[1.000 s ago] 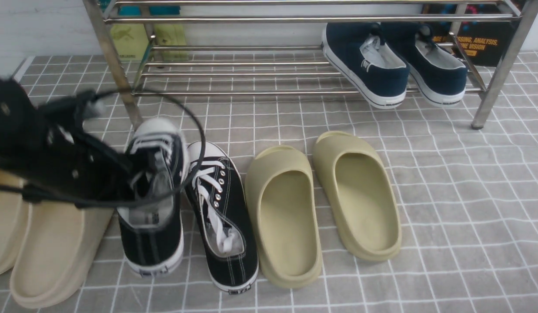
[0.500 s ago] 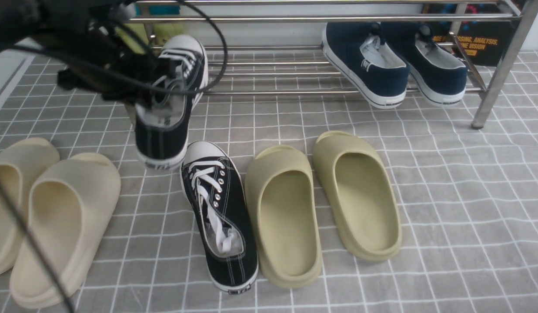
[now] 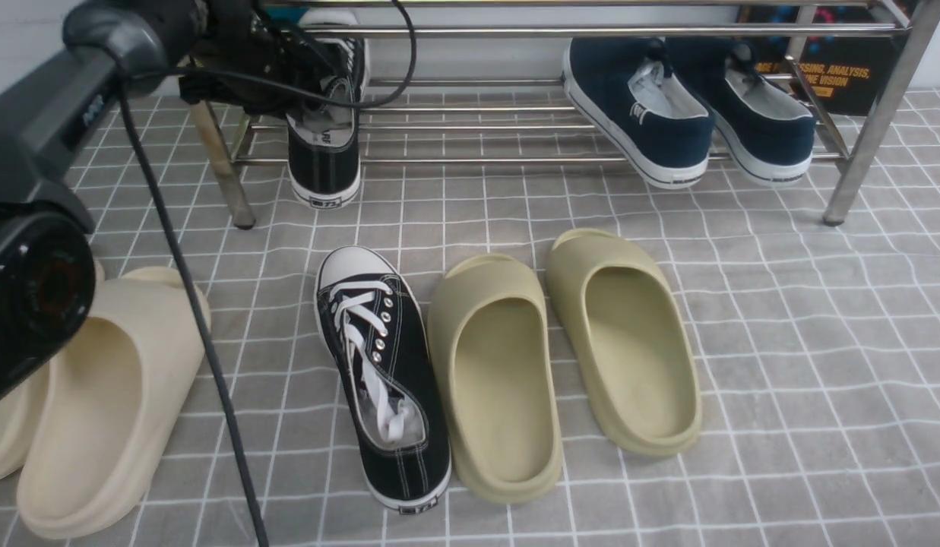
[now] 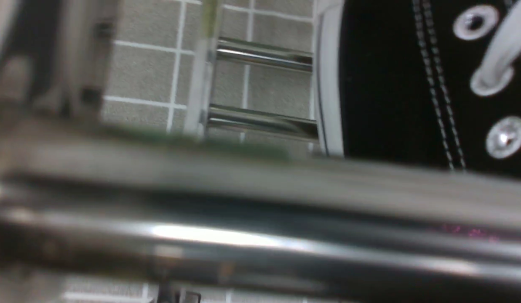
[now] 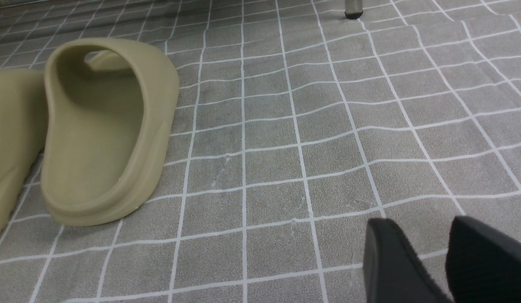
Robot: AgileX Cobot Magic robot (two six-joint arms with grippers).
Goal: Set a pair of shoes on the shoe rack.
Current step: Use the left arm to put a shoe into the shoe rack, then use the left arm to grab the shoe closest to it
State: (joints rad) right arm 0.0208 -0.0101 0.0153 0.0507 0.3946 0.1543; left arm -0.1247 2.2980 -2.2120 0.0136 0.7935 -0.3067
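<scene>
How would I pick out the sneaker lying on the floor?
Find the shiny chrome shoe rack along the back. On the grey tiled mat before it lies one black canvas sneaker, beside two olive foam slides. Unlike them, it has white laces.

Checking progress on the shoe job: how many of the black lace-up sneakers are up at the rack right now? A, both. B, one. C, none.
B: the left gripper holds one sneaker against the shoe rack at its lower bars, while the other sneaker lies on the floor beside the olive slides.
</scene>
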